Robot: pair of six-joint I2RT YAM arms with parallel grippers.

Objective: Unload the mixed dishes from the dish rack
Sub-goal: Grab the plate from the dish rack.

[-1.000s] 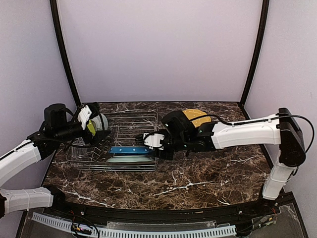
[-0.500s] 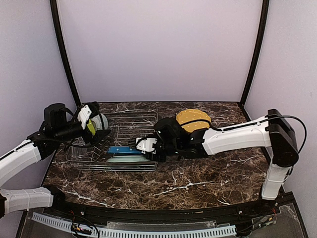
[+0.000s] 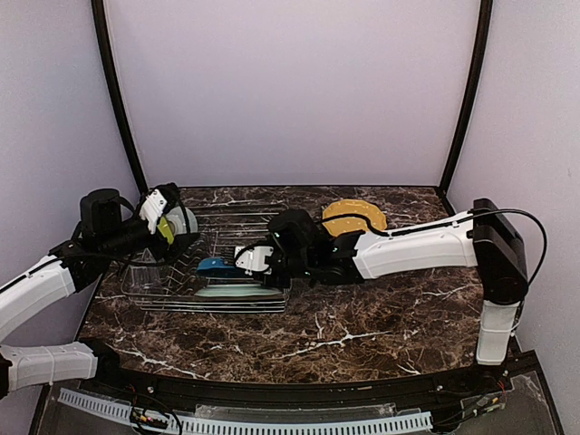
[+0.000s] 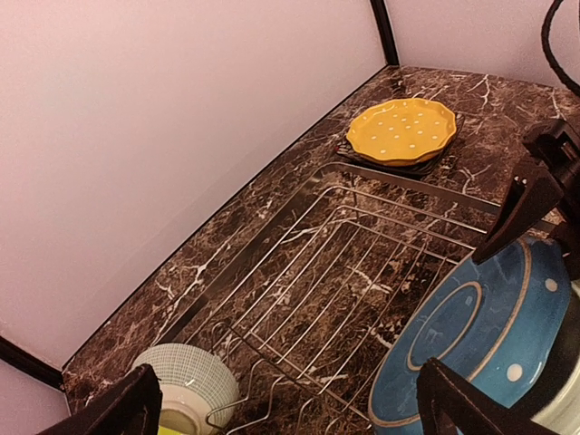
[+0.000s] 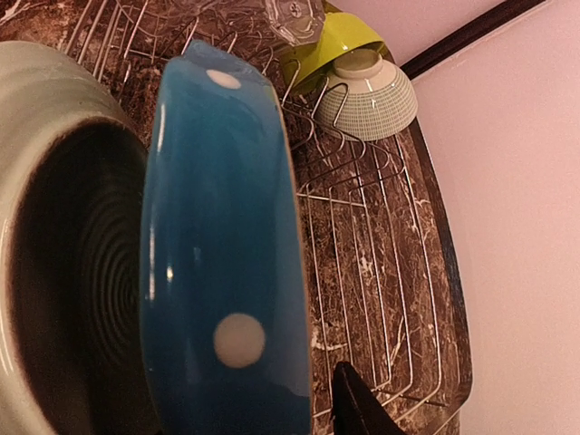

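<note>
The silver wire dish rack holds the blue white-dotted plate on edge, with the large pale-green flower plate beside it. My right gripper is partly open and closing. Its jaws straddle the blue plate's rim, with one finger just off the plate and the other hidden behind it. My left gripper is open and empty, hovering over the small pale-green bowl and the yellow-green bowl at the rack's far left. A clear ribbed glass lies near them. The yellow dotted plate rests on the black square plate on the table.
The rack's middle wires are bare between the bowls and the blue plate. The dark marble table runs to walls at the back and sides. The right arm stretches across the table in front of the yellow plate.
My right arm has reached further left, sliding its gripper along the blue plate so it now covers more of it. The left arm has not moved.
</note>
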